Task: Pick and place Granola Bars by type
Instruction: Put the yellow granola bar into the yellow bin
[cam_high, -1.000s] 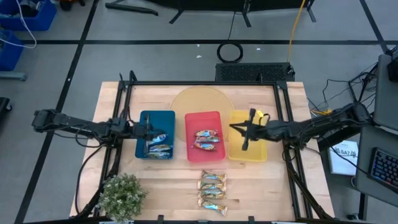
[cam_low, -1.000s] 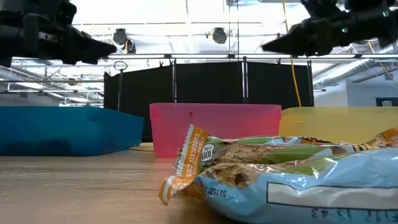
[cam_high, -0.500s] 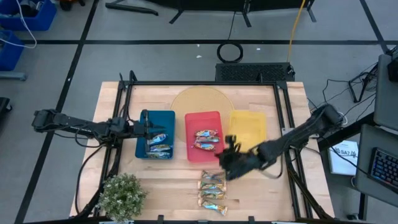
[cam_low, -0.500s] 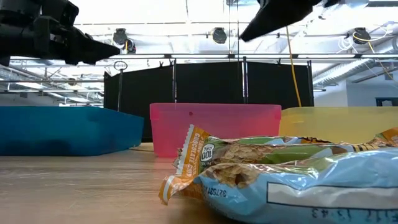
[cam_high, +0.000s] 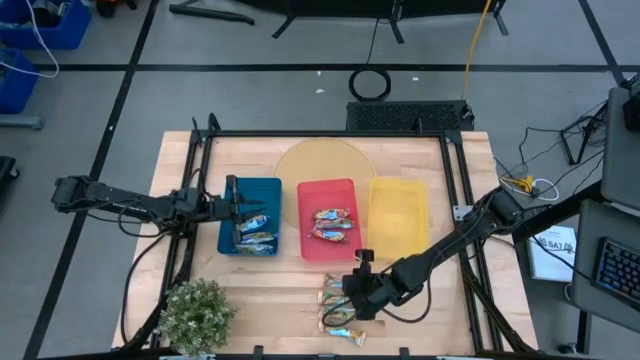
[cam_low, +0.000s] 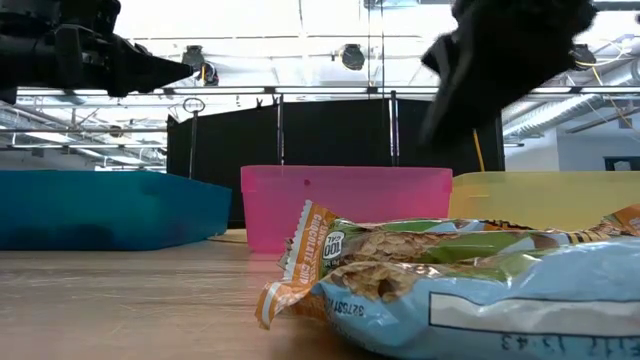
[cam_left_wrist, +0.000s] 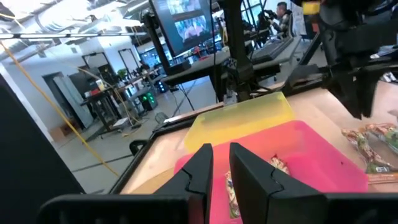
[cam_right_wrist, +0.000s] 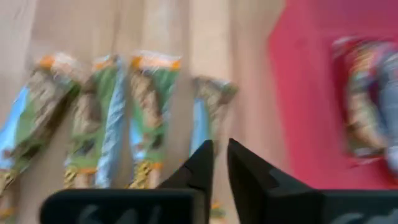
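Several gold-tan and teal Granola Bars lie flat side by side on the wood near the table's front edge; they also show in the right wrist view. More bars lie in the blue tray and in the red tray. My right gripper hangs slanting down just above the far end of the row on the table. Its fingers are a narrow slit apart and hold nothing. My left gripper hovers level over the blue tray, narrowly open with nothing between its fingers.
A yellow tray stands right of the red one. A round tan mat lies behind the trays. A green potted plant stands at the near left corner. Black frame rails run along the table's sides.
My right gripper has swung from above the yellow tray toward the table's near edge and left. It has tipped from level to pointing down and now hangs over the row of bars on the table. No bar has moved.
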